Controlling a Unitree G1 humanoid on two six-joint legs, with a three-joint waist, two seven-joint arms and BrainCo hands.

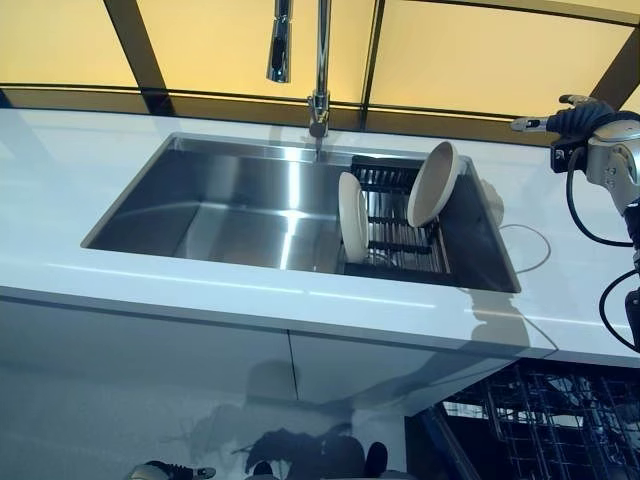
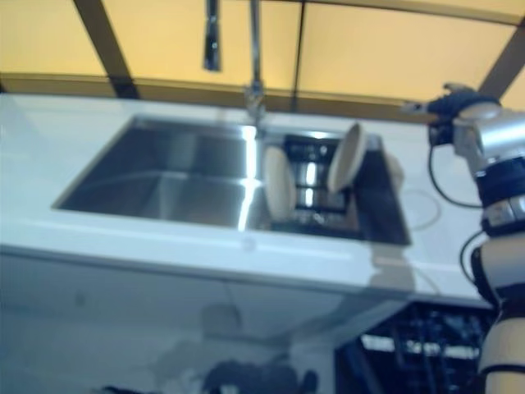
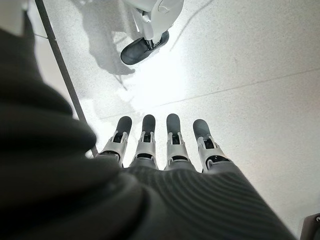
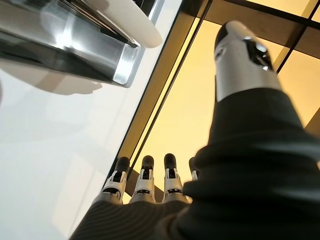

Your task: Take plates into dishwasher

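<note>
Two cream plates stand on edge in a black rack [image 1: 395,230] at the right end of the steel sink [image 1: 230,205]: a near plate [image 1: 352,217] and a larger one [image 1: 432,184] leaning at the back right. My right hand [image 1: 560,120] is raised over the white counter to the right of the sink, fingers straight and empty, as its wrist view [image 4: 145,182] shows. The rim of a plate [image 4: 132,17] shows there too. My left hand [image 3: 160,145] hangs low over the floor, fingers straight, holding nothing. The dishwasher's dark wire rack [image 1: 560,420] shows below the counter at the lower right.
A tall tap [image 1: 318,70] with a hanging spray head [image 1: 280,45] stands behind the sink. The white counter [image 1: 60,190] runs all round it. A dark-framed window backs the counter. My own feet [image 1: 170,470] show on the floor below.
</note>
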